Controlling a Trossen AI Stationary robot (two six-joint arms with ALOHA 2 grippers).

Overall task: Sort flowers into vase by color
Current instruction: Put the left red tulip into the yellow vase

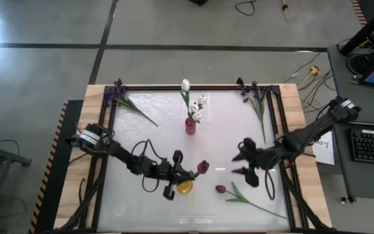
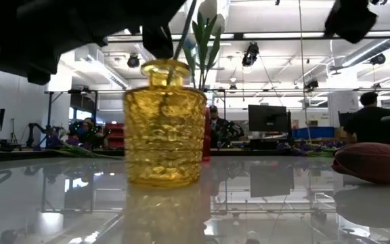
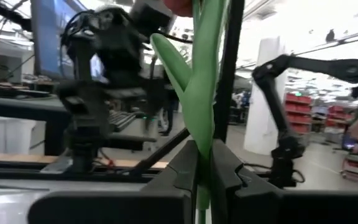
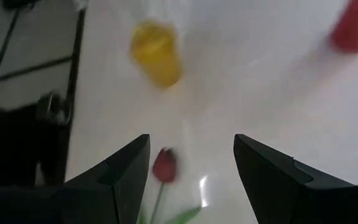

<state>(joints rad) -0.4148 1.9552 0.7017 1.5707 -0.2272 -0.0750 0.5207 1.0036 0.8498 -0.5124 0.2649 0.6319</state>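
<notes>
The left gripper (image 1: 182, 174) clamps a red tulip (image 1: 202, 167) stem upright in the yellow vase (image 1: 184, 187). The right gripper (image 1: 247, 164) hangs open above the other red tulip (image 1: 221, 189).

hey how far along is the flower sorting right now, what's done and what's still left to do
Done: white tulips stand in the red vase. In hand: the left gripper is shut on a dark red tulip with its stem in the yellow vase. Left: another red tulip lies on the table below the open right gripper, and purple irises and lie at both far corners.
</notes>
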